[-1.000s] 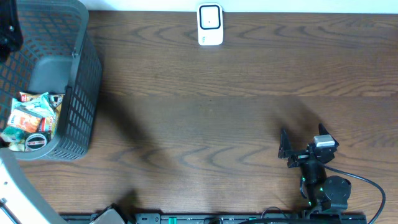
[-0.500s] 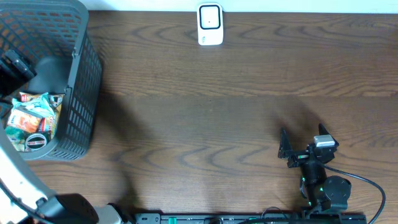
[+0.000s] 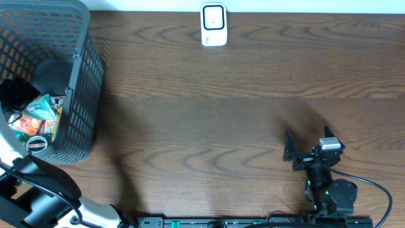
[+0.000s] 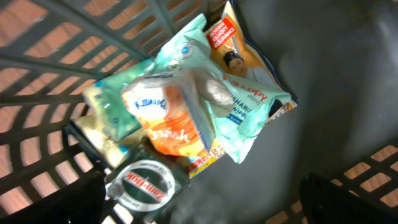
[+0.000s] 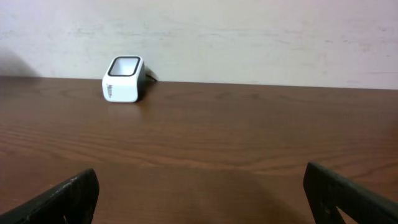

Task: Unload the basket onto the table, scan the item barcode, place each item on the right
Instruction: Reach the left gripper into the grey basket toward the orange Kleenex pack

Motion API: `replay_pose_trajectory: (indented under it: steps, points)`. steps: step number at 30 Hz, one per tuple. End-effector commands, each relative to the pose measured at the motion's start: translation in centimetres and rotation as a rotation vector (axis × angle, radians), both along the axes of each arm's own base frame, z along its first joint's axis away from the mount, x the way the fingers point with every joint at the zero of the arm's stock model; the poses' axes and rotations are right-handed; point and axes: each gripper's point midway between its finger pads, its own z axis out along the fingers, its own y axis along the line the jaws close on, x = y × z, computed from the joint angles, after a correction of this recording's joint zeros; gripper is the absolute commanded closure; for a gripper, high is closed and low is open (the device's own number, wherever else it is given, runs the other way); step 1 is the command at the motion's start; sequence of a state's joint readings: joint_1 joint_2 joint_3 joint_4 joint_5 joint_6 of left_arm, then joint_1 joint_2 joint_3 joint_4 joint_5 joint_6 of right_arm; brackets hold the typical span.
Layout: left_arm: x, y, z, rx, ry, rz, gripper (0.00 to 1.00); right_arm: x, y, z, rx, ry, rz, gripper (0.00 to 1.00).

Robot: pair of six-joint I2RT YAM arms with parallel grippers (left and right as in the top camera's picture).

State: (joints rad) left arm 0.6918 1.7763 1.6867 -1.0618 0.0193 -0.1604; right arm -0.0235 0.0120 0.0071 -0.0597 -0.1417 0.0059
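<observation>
A pile of items lies in the grey mesh basket (image 3: pixel 85 95) at the table's left: a mint-green packet of wipes, an orange and white packet (image 4: pixel 171 121) on top of it, and a round green tin (image 4: pixel 146 185). My left gripper (image 4: pixel 199 208) hangs open just above the pile, one dark finger (image 4: pixel 46 199) beside the tin and the other finger (image 4: pixel 351 199) over the bare basket floor. From overhead the left gripper (image 3: pixel 18 94) is inside the basket. The white barcode scanner (image 3: pixel 214 25) stands at the far edge. My right gripper (image 3: pixel 302 152) rests open, holding nothing.
In the right wrist view the scanner (image 5: pixel 124 79) stands far ahead to the left, before a pale wall, with brown tabletop (image 5: pixel 236 143) between. The basket's tall mesh walls (image 4: pixel 56 56) surround the left gripper. A black cable (image 3: pixel 373 187) runs by the right arm's base.
The left arm has swung in from the upper left and come down into the basket, over the packets. The right arm has stayed still.
</observation>
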Motion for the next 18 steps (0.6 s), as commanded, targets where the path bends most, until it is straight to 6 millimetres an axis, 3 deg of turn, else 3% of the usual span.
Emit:
replay_pose_trajectory:
  steps: [1,6,14,18]
  points:
    - [0.2,0.1,-1.1,-0.021,0.015,0.022,0.02,0.0,0.2,-0.1,-0.011,0.001,0.008,0.01]
    - [-3.3,2.8,-3.0,0.086,0.184,0.299,0.02,0.0,0.2,-0.1,-0.011,0.001,0.008,0.01]
    - [-2.6,3.2,-3.8,0.098,0.18,0.297,0.01,0.0,0.2,-0.1,-0.011,0.001,0.008,0.01]
    - [-1.7,2.7,-3.9,0.105,0.171,0.273,0.07,0.0,0.2,-0.1,-0.011,0.001,0.008,0.01]
